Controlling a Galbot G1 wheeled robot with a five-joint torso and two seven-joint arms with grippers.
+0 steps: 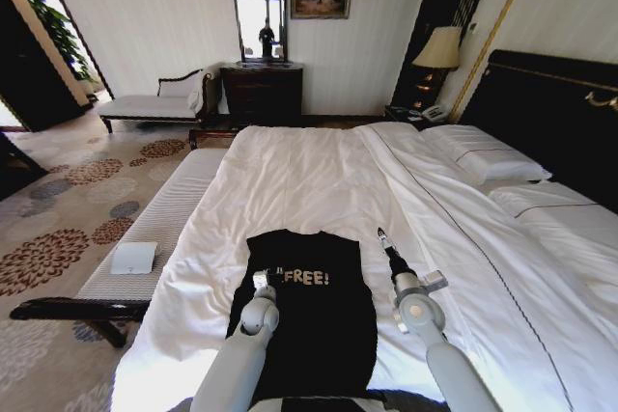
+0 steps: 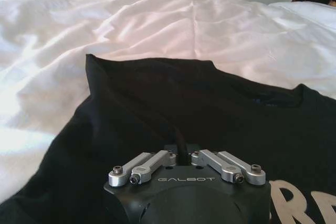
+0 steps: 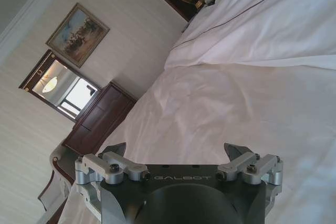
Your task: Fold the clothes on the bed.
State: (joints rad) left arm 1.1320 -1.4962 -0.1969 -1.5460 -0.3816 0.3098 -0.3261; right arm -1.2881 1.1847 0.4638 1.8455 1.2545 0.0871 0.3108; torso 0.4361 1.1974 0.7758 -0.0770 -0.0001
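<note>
Low in the centre of the head view, the black short-sleeved cotton T-shirt point(image 1: 304, 311) with white "FREE!" lettering lies chest-up on the large white-sheeted bed point(image 1: 319, 176), near its foot edge. Its body still lies at full width, with the collar toward the upper part of the frame. The left pincer point(image 1: 260, 281) sits over the shirt's left edge, just beside the lettering; in the left wrist view its linkages are drawn together, so it appears closed, though whether it pinches cloth cannot be told. The right pincer point(image 1: 382, 235) hovers at the shirt's upper right corner, just off the black fabric and above the white sheet; in the right wrist view its fingers point(image 3: 237, 153) stand wide apart and empty.

The step in hand seems to be the lengthwise fold. The next move probably calls for both pincers to catch matching points on one end of the shirt and carry it over the other.

Also in view are a padded bench point(image 1: 145, 238) at lower left, a dark wooden dresser point(image 1: 262, 92) at the back and white pillows point(image 1: 488, 156) at right.
</note>
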